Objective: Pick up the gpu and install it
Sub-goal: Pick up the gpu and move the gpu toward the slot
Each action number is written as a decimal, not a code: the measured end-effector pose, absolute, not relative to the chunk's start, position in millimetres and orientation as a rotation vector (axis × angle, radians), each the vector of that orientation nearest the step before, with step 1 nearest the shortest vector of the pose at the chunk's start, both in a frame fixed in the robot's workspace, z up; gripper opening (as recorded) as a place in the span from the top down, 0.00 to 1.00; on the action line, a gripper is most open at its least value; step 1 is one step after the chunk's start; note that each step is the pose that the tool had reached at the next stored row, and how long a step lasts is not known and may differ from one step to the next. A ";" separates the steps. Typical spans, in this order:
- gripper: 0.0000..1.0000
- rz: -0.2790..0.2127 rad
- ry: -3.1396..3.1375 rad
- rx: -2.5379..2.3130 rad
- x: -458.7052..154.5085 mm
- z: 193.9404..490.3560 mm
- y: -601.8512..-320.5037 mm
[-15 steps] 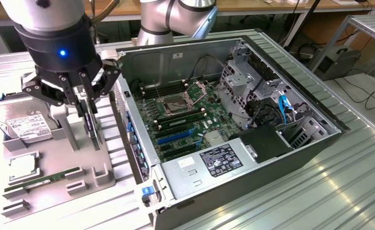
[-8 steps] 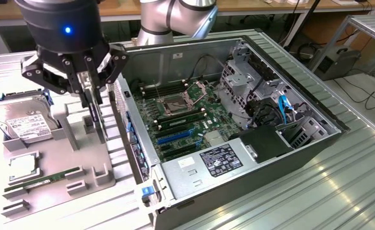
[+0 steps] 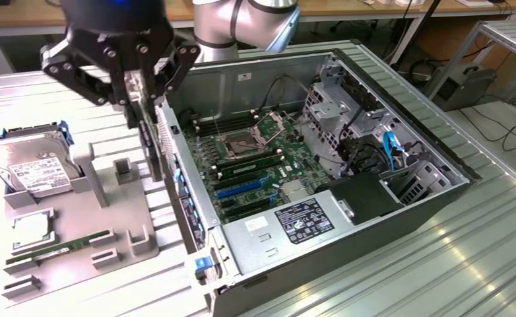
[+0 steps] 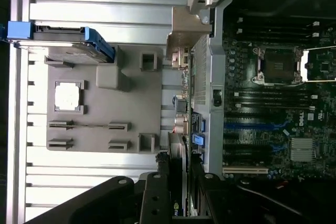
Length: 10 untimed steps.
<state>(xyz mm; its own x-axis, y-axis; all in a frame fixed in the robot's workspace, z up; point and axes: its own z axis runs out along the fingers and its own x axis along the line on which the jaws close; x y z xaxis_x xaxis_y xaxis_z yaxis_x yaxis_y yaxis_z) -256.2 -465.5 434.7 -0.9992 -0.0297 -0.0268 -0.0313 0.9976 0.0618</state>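
Note:
My gripper is shut on the gpu, a thin dark card that hangs edge-on and upright below the fingers. In the exterior view the card hovers over the gap between the grey parts holder and the left wall of the open computer case. In the wrist view the gpu runs away from my gripper, and its pale metal bracket sits at the far end beside the case wall. The motherboard with its blue slot lies inside the case, to the exterior view's right of the card.
The grey parts holder carries a hard drive in a blue frame, a square processor and a green memory stick. A power supply and drive cage fill the case's near and right parts. Ribbed metal table lies around.

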 end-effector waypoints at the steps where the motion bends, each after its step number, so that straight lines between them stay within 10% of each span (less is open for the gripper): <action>1: 0.74 0.098 3.116 -0.047 -251.9 438.6 -465.6; 10: 0.74 0.099 3.143 -0.047 -207.0 446.0 -465.7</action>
